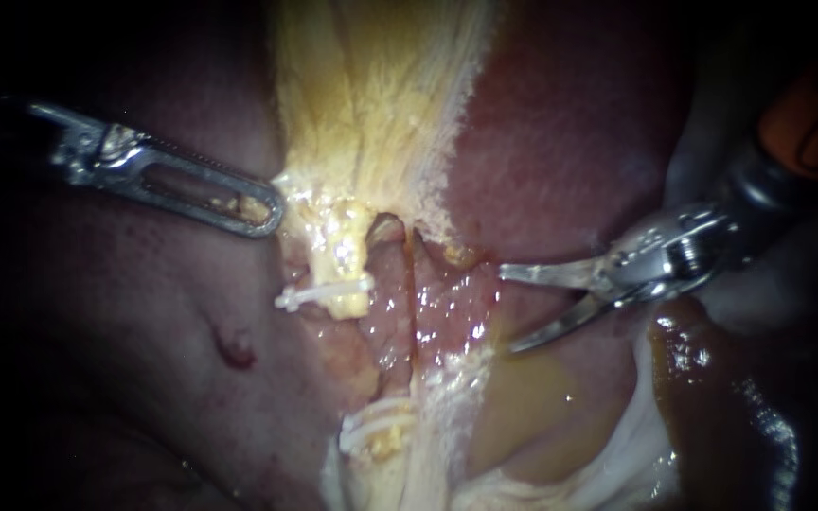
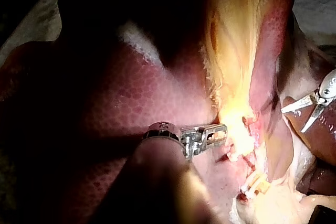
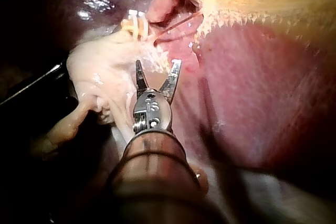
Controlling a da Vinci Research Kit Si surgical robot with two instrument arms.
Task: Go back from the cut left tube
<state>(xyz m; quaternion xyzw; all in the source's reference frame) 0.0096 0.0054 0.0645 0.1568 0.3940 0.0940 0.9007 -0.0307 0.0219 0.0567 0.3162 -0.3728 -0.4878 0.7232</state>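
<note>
**Liver bed lit, open blades standing clear of the divided tube**

Dark red liver (image 1: 570,123) fills the background on both sides, and a band of pale yellow tissue (image 1: 381,95) runs down the middle of the endoscope view. The cut left tube (image 1: 347,251) sits at the foot of that band. Its upper stub is a short, glistening yellow stump with a white clip (image 1: 319,295) lying across it. Below an open gap of wet, raw tissue, the lower stump carries a cluster of white clips (image 1: 371,428). Nothing joins the two ends, so the division itself looks complete.

The right instrument (image 1: 506,311) enters from the right. Its two slim blades are parted and hold nothing. Their tips hang to the right of the gap, near it but touching neither stub, and the right wrist view also shows a space between the blade tips and the clipped tissue ahead of them.

The left instrument (image 1: 269,210) comes in from the left. Its windowed jaws lie together and appear to nip the edge of the pale yellow tissue just above the clipped stub.

The retreat looks partly done, since the blades are free of the tube. What seems left is to draw the right instrument further toward its own side, well away from the clips.
</note>
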